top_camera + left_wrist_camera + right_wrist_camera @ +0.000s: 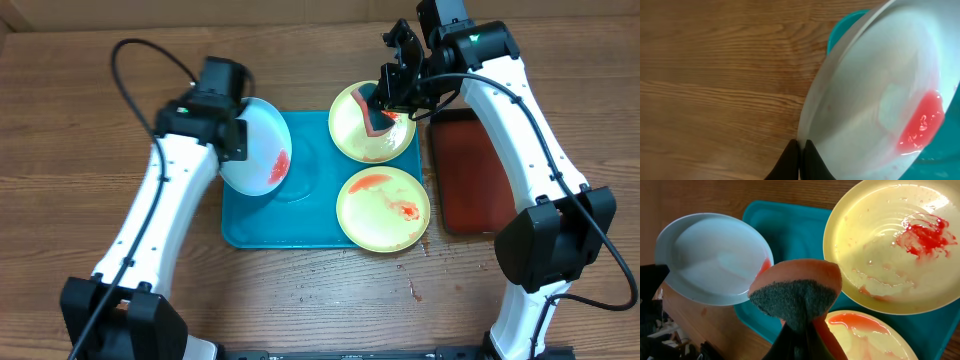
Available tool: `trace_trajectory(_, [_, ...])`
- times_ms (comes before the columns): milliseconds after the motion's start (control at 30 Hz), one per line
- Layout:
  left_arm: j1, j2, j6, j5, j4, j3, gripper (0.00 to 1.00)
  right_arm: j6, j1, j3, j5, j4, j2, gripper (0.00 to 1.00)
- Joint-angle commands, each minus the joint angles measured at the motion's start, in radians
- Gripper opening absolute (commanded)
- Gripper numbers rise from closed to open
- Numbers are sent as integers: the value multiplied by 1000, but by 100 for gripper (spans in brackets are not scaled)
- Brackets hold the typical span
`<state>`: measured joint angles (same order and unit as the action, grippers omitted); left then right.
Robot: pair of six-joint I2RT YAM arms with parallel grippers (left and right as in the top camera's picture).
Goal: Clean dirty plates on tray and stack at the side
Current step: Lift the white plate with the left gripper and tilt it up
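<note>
My left gripper (238, 137) is shut on the rim of a pale blue-white plate (257, 150) and holds it tilted over the left edge of the teal tray (300, 222). In the left wrist view the fingertips (799, 146) pinch the rim of this plate (875, 90), and red sauce (922, 125) pools at its low side. Two yellow-green plates (352, 135) (383, 210) smeared with red sauce lie on the tray. My right gripper (380, 112) is shut on an orange sponge (797, 292) with a dark scouring face, well above the far plate.
A dark red tray (468, 175) with a black rim lies right of the teal tray, under the right arm. A few red spots (415, 292) mark the wooden table (330, 300) in front of the tray.
</note>
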<state>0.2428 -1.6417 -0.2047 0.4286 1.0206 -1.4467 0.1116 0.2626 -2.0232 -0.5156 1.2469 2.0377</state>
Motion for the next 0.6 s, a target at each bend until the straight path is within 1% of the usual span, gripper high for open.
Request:
trace_trajectory(0, [72, 24, -121, 249, 12, -25, 4, -7, -10, -14, 3, 1, -13, 4])
trace_trajectory(233, [175, 24, -309, 453, 56, -24, 4, -4, -10, -14, 3, -3, -13, 4])
trace_trajectory(400, [251, 24, -422, 541, 99, -25, 4, -4, -10, -14, 3, -4, -13, 4])
trace_trajectory(567, [336, 24, -481, 635, 146, -24, 4, -4, -10, -14, 10, -3, -12, 4])
